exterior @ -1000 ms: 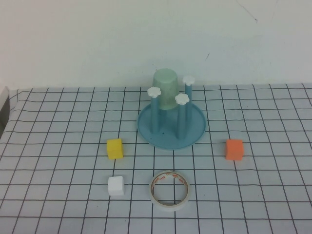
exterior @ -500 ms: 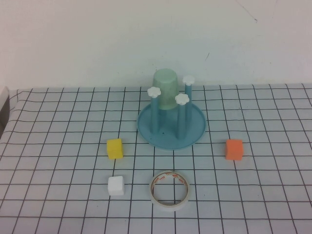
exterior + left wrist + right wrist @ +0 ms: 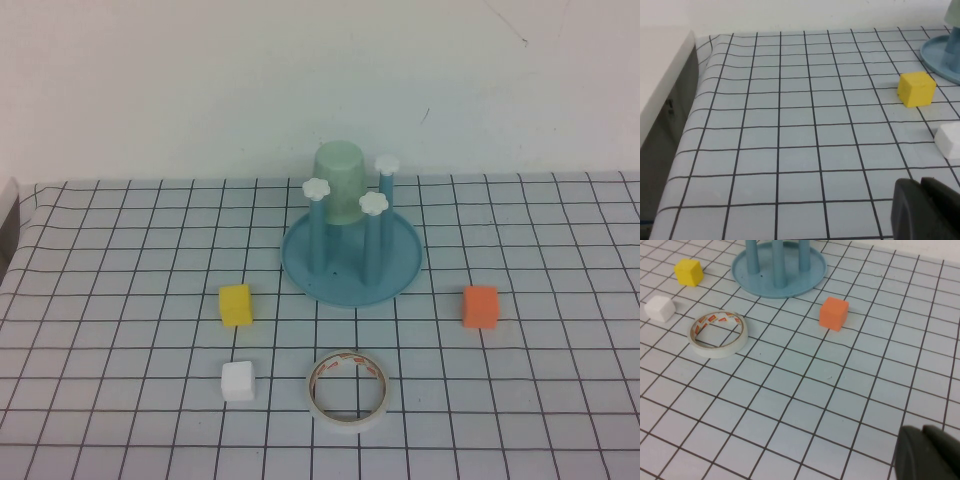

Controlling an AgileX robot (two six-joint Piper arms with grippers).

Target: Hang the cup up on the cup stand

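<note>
The pale mint-green cup (image 3: 340,183) sits upside down over a back peg of the blue cup stand (image 3: 400,270), at the back middle of the table. Three other pegs with white flower caps stand free. Neither arm shows in the high view. My left gripper (image 3: 921,200) is shut and empty, low over the near left of the table, with the stand's rim (image 3: 942,55) far ahead. My right gripper (image 3: 923,442) is shut and empty over the near right of the table. The stand's base (image 3: 807,275) shows ahead of it.
A yellow cube (image 3: 236,304) and a white cube (image 3: 238,381) lie left of the stand. A tape roll (image 3: 348,390) lies in front of it, and an orange cube (image 3: 480,306) to its right. The table's left edge (image 3: 695,60) drops off beside a white ledge.
</note>
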